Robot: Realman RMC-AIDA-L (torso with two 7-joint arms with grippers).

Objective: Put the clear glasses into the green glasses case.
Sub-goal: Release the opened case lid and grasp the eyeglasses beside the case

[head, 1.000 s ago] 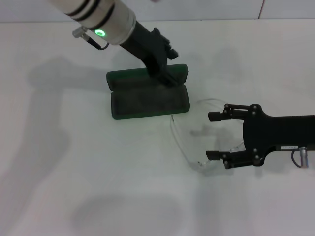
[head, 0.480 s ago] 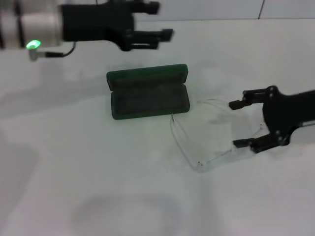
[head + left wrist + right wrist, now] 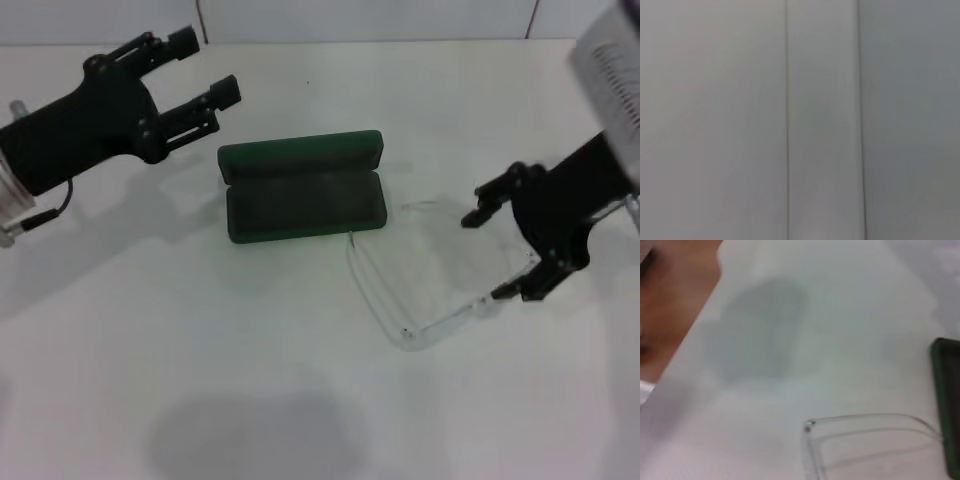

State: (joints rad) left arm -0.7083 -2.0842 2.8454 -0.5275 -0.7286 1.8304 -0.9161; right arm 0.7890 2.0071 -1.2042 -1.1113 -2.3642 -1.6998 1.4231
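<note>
The green glasses case [image 3: 300, 190] lies open in the middle of the white table, lid tipped back and dark lining showing. Just to its right the clear glasses [image 3: 420, 285] rest on the table, arms unfolded; the right wrist view shows them close up [image 3: 865, 440] beside the case's edge [image 3: 947, 405]. My right gripper [image 3: 487, 255] is open at the right end of the glasses, with its lower fingertip [image 3: 503, 293] close to their front frame. My left gripper [image 3: 210, 65] hangs open, above and to the left of the case, holding nothing.
The white table [image 3: 250, 400] runs wide around the case. In the right wrist view the table's edge and a brown floor [image 3: 670, 295] show at one corner. The left wrist view shows only a grey wall [image 3: 790, 120].
My left arm has swung away from the case's lid to the far left. My right gripper has drawn back to the right and tilted, still open. The glasses and the case have stayed put.
</note>
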